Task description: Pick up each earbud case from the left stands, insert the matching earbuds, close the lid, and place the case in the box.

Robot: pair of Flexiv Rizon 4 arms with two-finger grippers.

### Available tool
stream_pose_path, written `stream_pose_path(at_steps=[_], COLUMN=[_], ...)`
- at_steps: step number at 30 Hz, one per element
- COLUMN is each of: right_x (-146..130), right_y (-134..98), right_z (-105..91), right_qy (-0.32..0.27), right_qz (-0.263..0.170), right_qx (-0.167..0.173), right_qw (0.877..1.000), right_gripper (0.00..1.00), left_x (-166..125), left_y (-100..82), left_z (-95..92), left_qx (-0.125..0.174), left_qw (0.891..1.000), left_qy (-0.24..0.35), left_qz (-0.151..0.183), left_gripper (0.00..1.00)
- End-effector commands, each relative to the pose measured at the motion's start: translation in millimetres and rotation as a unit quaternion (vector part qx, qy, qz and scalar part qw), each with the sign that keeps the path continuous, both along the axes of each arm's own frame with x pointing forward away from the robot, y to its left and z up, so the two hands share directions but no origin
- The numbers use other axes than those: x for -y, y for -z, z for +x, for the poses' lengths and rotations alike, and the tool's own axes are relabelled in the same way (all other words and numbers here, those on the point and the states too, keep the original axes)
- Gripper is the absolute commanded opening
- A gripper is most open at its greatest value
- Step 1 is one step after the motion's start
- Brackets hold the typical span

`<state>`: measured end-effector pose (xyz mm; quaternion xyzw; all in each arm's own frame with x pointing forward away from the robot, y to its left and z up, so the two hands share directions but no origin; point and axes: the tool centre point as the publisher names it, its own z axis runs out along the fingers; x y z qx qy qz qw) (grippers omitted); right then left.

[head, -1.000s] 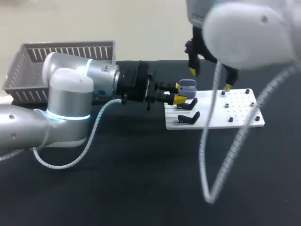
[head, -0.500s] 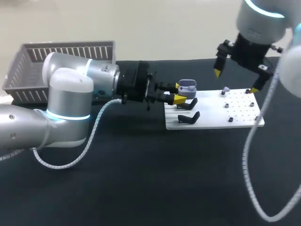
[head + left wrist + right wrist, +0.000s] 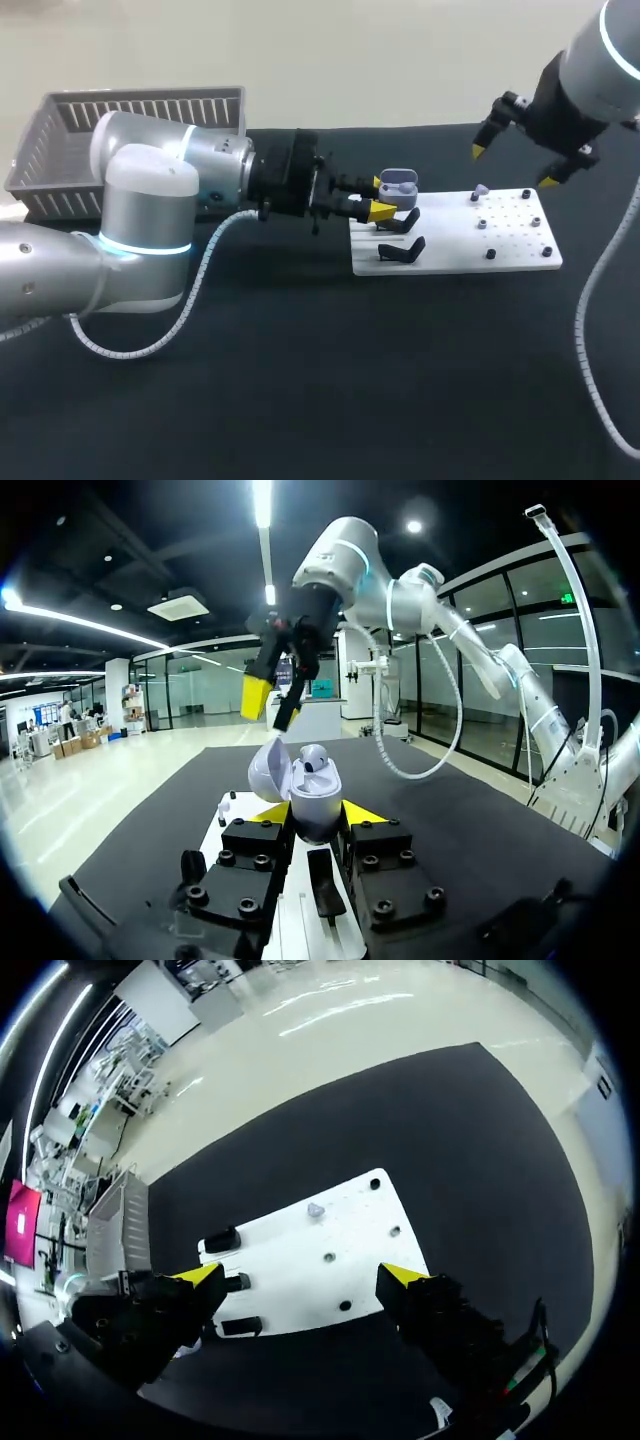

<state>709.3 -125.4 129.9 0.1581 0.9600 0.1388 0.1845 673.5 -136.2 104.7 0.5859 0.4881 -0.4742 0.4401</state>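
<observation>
My left gripper [image 3: 375,207] comes in from the left and is shut on a pale lilac earbud case [image 3: 398,184] at the left end of the white board [image 3: 520,258]. In the left wrist view the case [image 3: 318,802] sits between the yellow fingertips of the left gripper [image 3: 305,816], its lid tipped open and one earbud [image 3: 313,761] showing inside. A loose lilac earbud [image 3: 480,190] rests on a peg further along the board. My right gripper [image 3: 515,166] hangs open above the board's far right end. From the right wrist, the right gripper [image 3: 302,1276] looks down on the board [image 3: 300,1260] and the earbud [image 3: 315,1210].
Two empty black stands [image 3: 400,222] [image 3: 402,250] sit on the board's left part, just under the held case. Several small black pegs [image 3: 491,254] dot its right part. A grey slatted basket [image 3: 60,140] stands at the back left behind my left arm.
My right arm has swung away from beside the case, rightward to the board's far end, its gripper staying open. The left arm and the case have not moved.
</observation>
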Motion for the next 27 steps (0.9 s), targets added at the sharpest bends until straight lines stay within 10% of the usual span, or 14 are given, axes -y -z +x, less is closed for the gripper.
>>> stream_pose_path(at_steps=[1,17,27], right_x=[-6.4,3.0,1.7], right_y=[14.7,56.8,65.5], right_z=[26.6,44.6,42.3], right_qy=[-0.023,-0.079,-0.105], right_qz=[-0.008,-0.010,-0.011], right_qx=[-0.021,-0.070,-0.075], right_qw=[0.999,0.994,0.992], right_gripper=[1.00,1.00,0.76], left_x=[0.0,0.0,0.0], left_y=[0.8,0.8,0.8], left_z=[-0.4,-0.4,-0.4], left_qx=[0.001,0.001,0.001], left_qw=[1.000,1.000,1.000], left_qy=[-0.001,-0.001,-0.001], left_qz=[-0.001,-0.001,-0.001], left_gripper=[0.00,0.00,0.00])
